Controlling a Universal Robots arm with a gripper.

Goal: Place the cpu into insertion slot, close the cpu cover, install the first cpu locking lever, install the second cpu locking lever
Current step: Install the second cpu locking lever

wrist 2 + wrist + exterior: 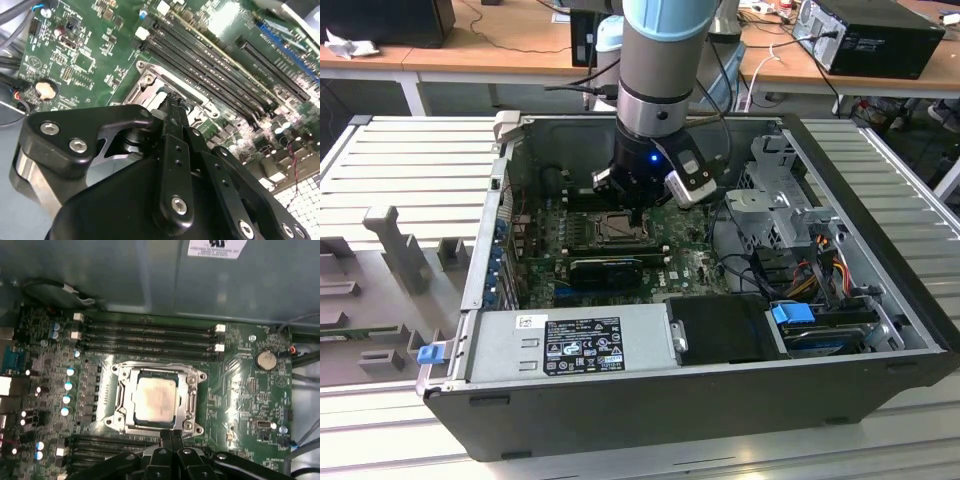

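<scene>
Workshop benches stood behind an open pc case (880, 240). Cpu (152, 399) sat in the insertion slot (112, 402) on the motherboard (245, 405), cpu cover (192, 399) lying down around it. Gripper (171, 436) hung just beside the slot's edge, fingers pressed together, holding nothing. Risk, imo: tips so near could scrape the cover or slip onto the board w/ any misalignment. Case also held a drive cage (775, 195).

An open computer case (880, 250) lies on a ribbed metal tabletop (410, 160). Inside it: a power supply (570, 345) along the near wall, a coin battery (265, 360), black memory slots (150, 335).
</scene>
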